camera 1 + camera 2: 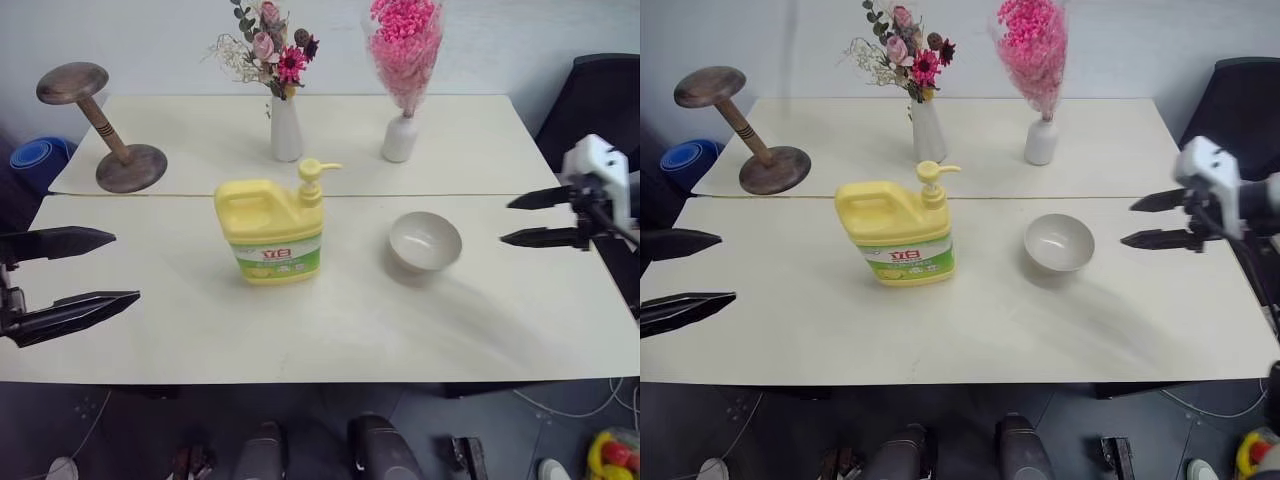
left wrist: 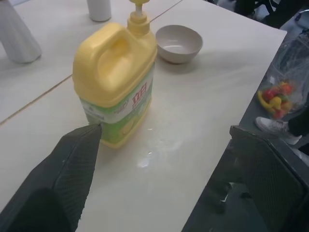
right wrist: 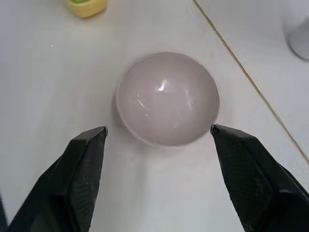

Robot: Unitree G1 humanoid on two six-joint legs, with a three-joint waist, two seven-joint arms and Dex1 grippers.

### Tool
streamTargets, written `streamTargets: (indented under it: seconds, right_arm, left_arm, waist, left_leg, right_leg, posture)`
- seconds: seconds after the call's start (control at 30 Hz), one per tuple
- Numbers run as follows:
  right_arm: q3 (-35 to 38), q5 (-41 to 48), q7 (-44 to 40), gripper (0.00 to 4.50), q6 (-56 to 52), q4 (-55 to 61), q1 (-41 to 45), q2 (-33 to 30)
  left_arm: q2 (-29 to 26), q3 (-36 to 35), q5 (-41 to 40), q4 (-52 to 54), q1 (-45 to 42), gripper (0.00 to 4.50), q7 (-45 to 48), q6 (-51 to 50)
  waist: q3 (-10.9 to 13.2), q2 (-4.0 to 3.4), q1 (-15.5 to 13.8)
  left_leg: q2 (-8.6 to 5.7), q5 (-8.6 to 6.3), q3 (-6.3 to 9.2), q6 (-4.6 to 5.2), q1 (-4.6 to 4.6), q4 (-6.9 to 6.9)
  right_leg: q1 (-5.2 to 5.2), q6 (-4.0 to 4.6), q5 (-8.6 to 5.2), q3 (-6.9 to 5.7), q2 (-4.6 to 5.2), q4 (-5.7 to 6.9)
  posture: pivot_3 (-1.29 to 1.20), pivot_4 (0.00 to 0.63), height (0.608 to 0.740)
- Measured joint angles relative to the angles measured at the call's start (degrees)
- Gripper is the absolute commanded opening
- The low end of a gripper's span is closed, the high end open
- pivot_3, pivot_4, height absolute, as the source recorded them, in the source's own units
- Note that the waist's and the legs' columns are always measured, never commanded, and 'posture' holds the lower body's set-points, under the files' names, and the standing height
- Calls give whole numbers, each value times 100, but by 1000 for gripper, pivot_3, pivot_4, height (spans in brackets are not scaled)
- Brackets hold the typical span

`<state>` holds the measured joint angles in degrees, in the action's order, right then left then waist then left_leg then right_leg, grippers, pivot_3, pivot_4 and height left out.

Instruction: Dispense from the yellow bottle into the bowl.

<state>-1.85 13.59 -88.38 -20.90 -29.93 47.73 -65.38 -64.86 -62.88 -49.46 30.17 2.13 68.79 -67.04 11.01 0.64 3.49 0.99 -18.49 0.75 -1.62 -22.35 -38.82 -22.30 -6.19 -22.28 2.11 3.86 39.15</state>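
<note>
Yellow plastic makes up the big squat yellow bottle, which has a built-in handle, a pump top and a green and white label with red letters. It stands upright in the middle of the head view, on the pale cream table. The small round beige-grey bowl sits to the right of it, near but not touching, and the pump spout points toward the bowl's side. The left gripper hangs at the left edge of the frame with its two black fingers spread wide, holding nothing, well apart from the bottle. The right gripper hangs at the right edge, fingers apart and empty, near the bowl but not touching it. In the right wrist view the bowl looks shiny inside, maybe with a little liquid, but I cannot be sure. So I cannot tell if any pumping is done. If not, the pump must be pressed while the spout is over the bowl.
</note>
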Motion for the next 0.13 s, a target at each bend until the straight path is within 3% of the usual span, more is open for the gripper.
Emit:
streamTargets:
  seconds: [0.13]
  right_arm:
    - [110, 217, -8, 3562, -73, -12, -280, -144]
  left_arm:
    - [-1, -186, 0, -135, 226, 4500, 16, 16]
  waist:
    - [0, -1, 9]
  left_leg:
    - [1, -1, -14, 3, 7, 8]
  right_leg:
    - [-2, 0, 0, 8, -1, 2]
  posture:
    - [0, 150, 740]
